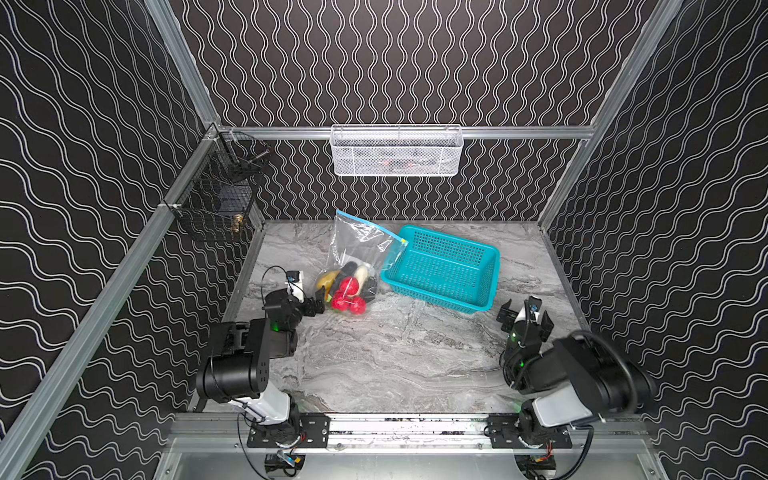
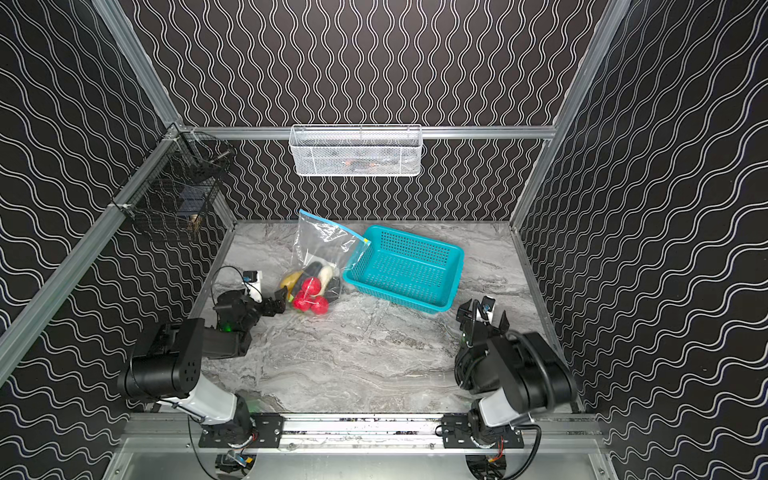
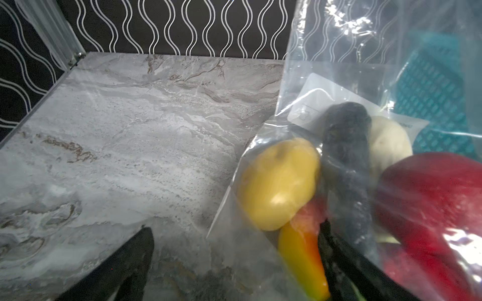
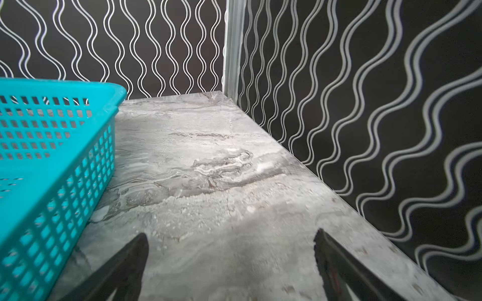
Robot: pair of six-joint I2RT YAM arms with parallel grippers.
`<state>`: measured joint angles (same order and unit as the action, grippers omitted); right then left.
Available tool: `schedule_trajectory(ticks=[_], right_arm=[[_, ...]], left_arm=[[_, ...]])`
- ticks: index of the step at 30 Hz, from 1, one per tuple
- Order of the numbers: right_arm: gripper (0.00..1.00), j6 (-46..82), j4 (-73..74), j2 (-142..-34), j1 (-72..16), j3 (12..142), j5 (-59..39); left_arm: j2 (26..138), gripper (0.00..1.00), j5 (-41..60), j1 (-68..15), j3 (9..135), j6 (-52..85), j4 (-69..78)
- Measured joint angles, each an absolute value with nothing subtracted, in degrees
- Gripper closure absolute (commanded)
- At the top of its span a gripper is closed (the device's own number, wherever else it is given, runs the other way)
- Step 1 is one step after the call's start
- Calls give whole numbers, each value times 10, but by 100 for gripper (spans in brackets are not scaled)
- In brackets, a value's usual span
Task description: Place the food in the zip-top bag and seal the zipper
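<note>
The clear zip-top bag [image 1: 357,245] [image 2: 322,243] stands upright and leans on a teal basket. Its light blue zipper [image 1: 370,226] runs along the top edge, with the yellow slider [image 1: 403,240] at the basket end. The food lies inside at the bottom: red round ones [image 1: 350,286] [image 3: 430,198], a yellow potato [image 3: 279,182], a dark elongated one [image 3: 344,146] and a white one [image 3: 388,140]. My left gripper [image 1: 318,301] [image 2: 280,301] [image 3: 234,260] is open at the bag's lower left corner, one finger seen through the plastic. My right gripper [image 1: 524,319] [image 4: 232,255] is open and empty, low over the table.
The teal perforated basket [image 1: 494,266] [image 4: 52,182] sits right of the bag, empty. A white mesh basket [image 1: 397,151] hangs on the back wall. A black wire basket [image 1: 216,199] hangs on the left wall. Patterned walls close three sides of the marble tabletop [image 1: 395,353].
</note>
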<state>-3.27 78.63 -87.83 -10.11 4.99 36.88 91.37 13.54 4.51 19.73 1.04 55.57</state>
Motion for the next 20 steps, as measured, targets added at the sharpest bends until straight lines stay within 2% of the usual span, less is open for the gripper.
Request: schedule_trajectory(ticks=[3, 5, 10, 20], right_arm=[[1, -35, 790, -852, -72, 73, 292], [1, -17, 807, -876, -30, 75, 260], [1, 4, 733, -879, -8, 133, 192], [1, 15, 692, -889, -2, 142, 173]], left_arm=[[947, 1, 116, 25, 189, -3, 598], [947, 1, 92, 22, 189, -6, 588], [949, 1, 70, 14, 192, -17, 604], [949, 1, 49, 14, 188, -17, 615]])
